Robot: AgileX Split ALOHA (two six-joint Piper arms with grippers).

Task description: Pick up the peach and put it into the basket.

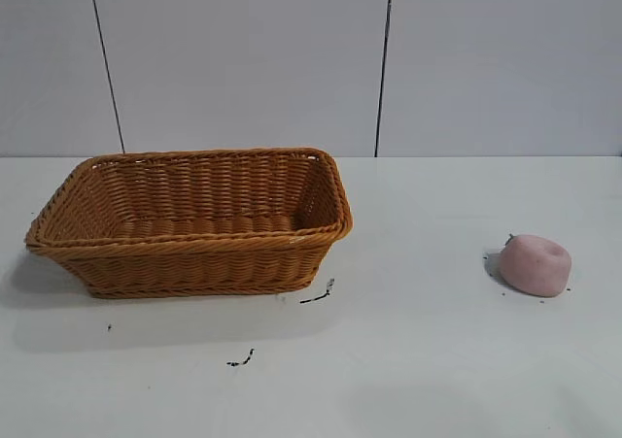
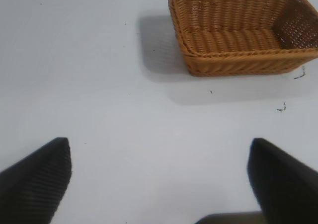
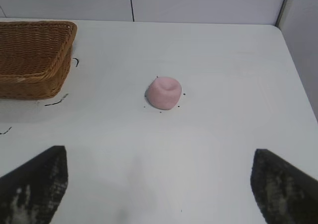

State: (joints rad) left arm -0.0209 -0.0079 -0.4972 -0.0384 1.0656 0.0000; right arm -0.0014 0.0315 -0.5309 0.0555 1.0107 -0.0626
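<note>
Exterior view: basket [image 1: 190, 219] sits on the left part of the white table [image 1: 418, 360], empty as far as its interior shows. Peach [image 1: 535, 264] lies on the table well apart from it, toward the right edge of the picture. Neither arm appears in this view. Judgement: nothing of the task is done yet; the approach, grasp, carry and drop all remain. Bare tabletop runs between peach and basket, with only a few small dark marks [image 1: 316, 295] near the basket's front corner.

Left wrist view: left gripper [image 2: 159, 179] has its two dark fingers [image 2: 37, 182] set wide apart with nothing between them, over bare table. The basket is farther off, its near braided rim facing the camera. The peach does not show here. This arm looks parked.

Right wrist view: right gripper [image 3: 159, 184] also stands wide open and empty. The peach is ahead of it, roughly centred between the fingers [image 3: 35, 189] but still clearly short of them, dimpled top up. The basket's corner shows off to one side, well apart from the peach. The table's far edge meets the back wall, and a side edge runs near a grey panel [image 3: 303, 50] beyond the peach. Judgement: room around the peach is ample for a straight approach; the carry toward the basket crosses open surface, and the flared wall needs to be cleared on entry.
</note>
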